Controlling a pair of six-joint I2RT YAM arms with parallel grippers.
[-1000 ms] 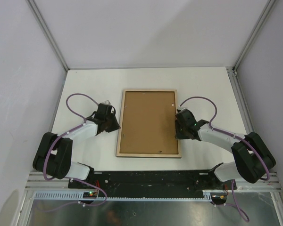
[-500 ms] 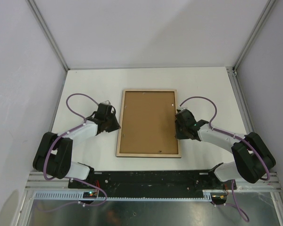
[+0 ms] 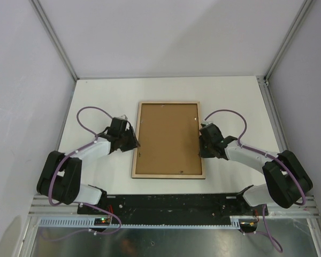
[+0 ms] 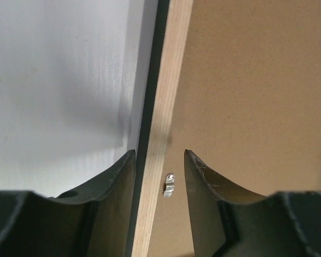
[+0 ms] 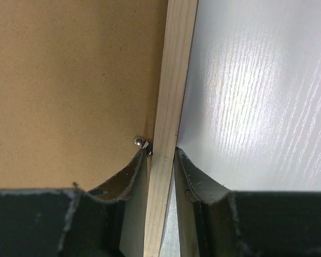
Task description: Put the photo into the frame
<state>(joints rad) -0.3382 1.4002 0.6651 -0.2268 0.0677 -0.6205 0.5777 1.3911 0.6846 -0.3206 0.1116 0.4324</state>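
The frame [image 3: 135, 152] lies flat on the white table with its pale wood reverse up and the brown backing board [image 3: 168, 138] set inside it. The photo is not in view. My left gripper [image 3: 134, 141] is open and straddles the frame's left rail [image 4: 171, 80], one finger over the table and one over the board [image 4: 257, 80], with a small metal clip [image 4: 170, 185] between them. My right gripper [image 3: 201, 142] is shut on the frame's right rail [image 5: 177, 64], its fingers [image 5: 190, 171] pressed against both sides, beside a small metal tab [image 5: 139, 142].
The white table [image 3: 235, 101] is walled by pale panels at the back and both sides. The black rail with the arm bases [image 3: 166, 202] runs along the near edge.
My left gripper has moved only slightly right, at the frame's left rail. My right gripper has barely moved. The frame has stayed in place.
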